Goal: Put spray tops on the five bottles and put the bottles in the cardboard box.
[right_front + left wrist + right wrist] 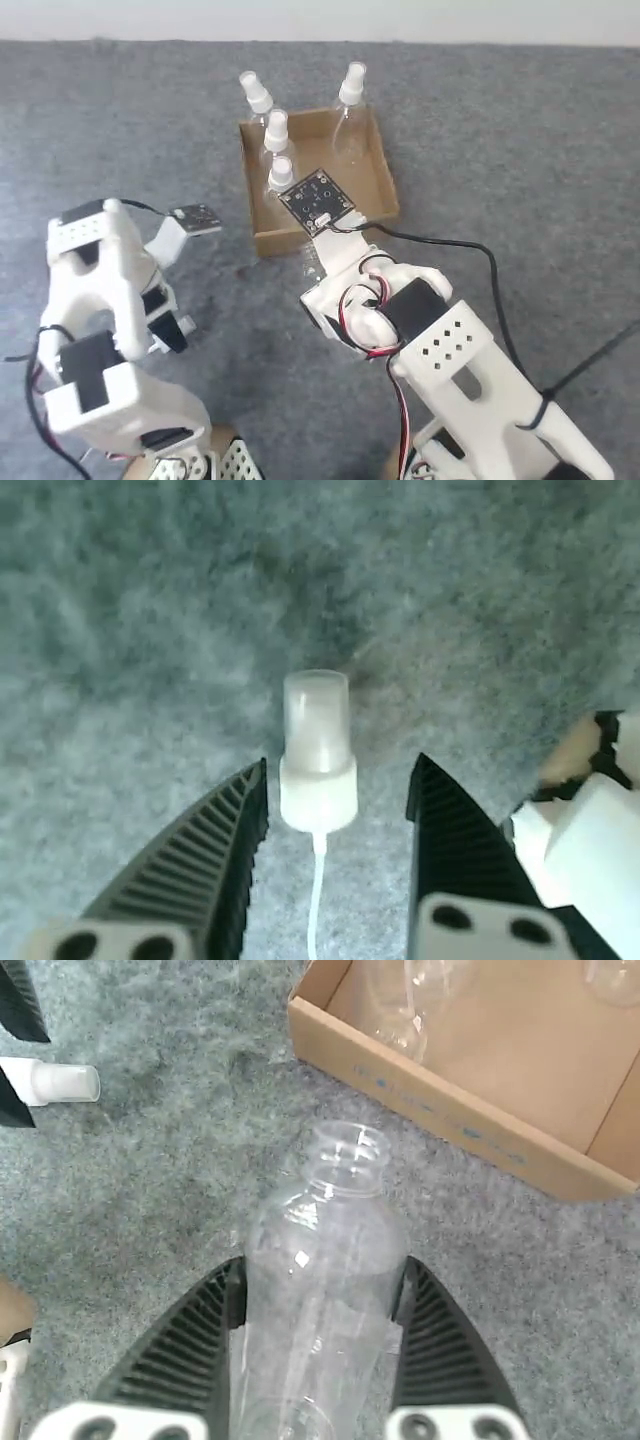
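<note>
Right end effector (322, 1265) clamping bottle (325, 1215), left end effector (338, 764) straddling spray top (318, 745)

Under me: grey tabletop (520, 130), fuzzy carpet-like nap, mottled light and dark. Pale plain strip (320, 20) along its far edge.

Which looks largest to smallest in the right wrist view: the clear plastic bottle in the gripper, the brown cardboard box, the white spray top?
1. The brown cardboard box and the clear plastic bottle: about alike. The bottle is nearest the camera and the box is cut off, so I leave them unranked.
2. The white spray top: clearly smallest.
</note>
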